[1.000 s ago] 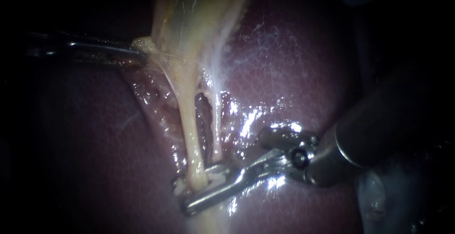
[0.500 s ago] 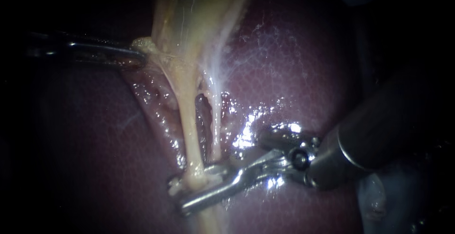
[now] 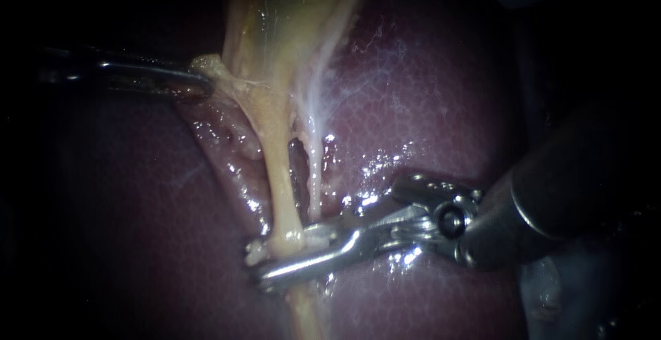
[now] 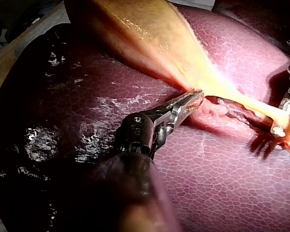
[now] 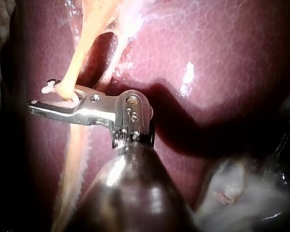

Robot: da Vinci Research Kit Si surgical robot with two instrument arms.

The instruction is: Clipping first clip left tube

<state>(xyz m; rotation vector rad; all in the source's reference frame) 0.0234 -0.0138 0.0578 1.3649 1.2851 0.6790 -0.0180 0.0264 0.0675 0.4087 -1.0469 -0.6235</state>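
The right instrument point(image 3: 258, 268) has its jaws nearly closed across the pale left tube point(image 3: 279, 182) low on the liver point(image 3: 427, 106), a white clip point(image 3: 253, 252) between them. The thinner right tube point(image 3: 315, 175) lies just beside. The left instrument point(image 3: 203, 85) seems to pinch the gallbladder point(image 3: 289, 16) edge with jaws together.

Surgical bench, excised liver point(image 4: 222, 183) and gallbladder point(image 4: 150, 34) lying in the open, slender metal right instrument point(image 3: 256, 268) over them

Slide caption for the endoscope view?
Right instrument holds a clip around the left tube; left instrument grips the gallbladder.
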